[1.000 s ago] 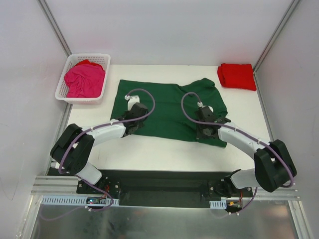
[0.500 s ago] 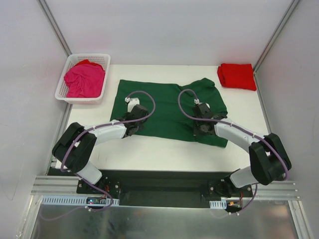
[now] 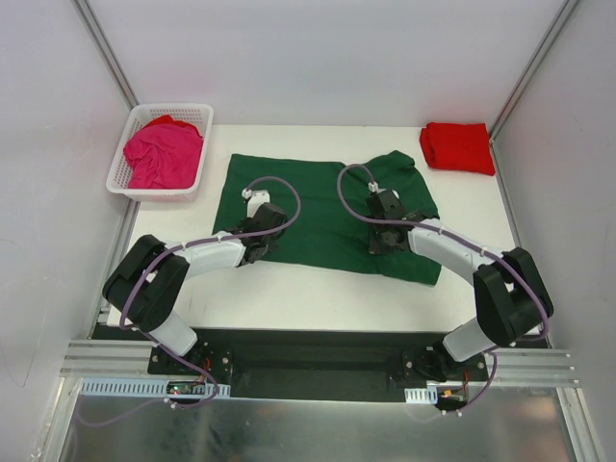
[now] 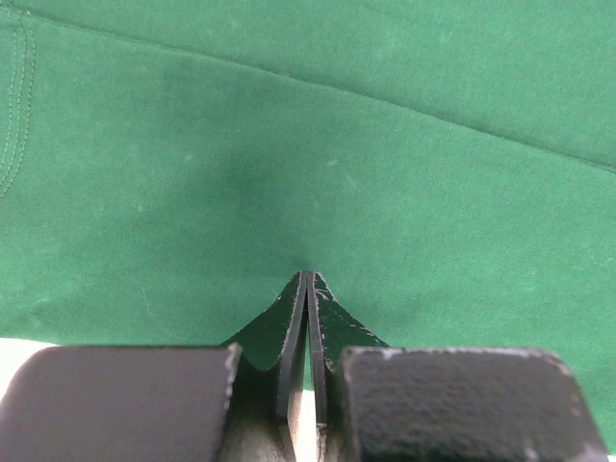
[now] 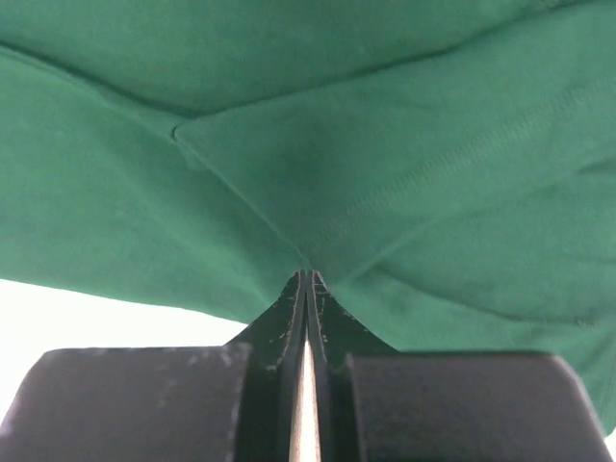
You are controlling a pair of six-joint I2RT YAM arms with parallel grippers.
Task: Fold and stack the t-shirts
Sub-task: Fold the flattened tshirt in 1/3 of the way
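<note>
The dark green t-shirt lies spread flat in the middle of the table. It fills the left wrist view and the right wrist view. My left gripper is shut, its tips resting on the shirt's near left part. My right gripper is shut, its tips on the shirt's near right part, beside a seam and a folded flap. The bright red t-shirt lies folded at the far right corner. The magenta pink t-shirt lies crumpled in the basket.
A white lattice basket stands at the far left corner. Grey walls close in the table on the left, back and right. Bare white table runs between the green shirt and the arm bases.
The right gripper has slid away from the bases, further onto the green shirt and slightly left. The shirt's outline has hardly changed.
</note>
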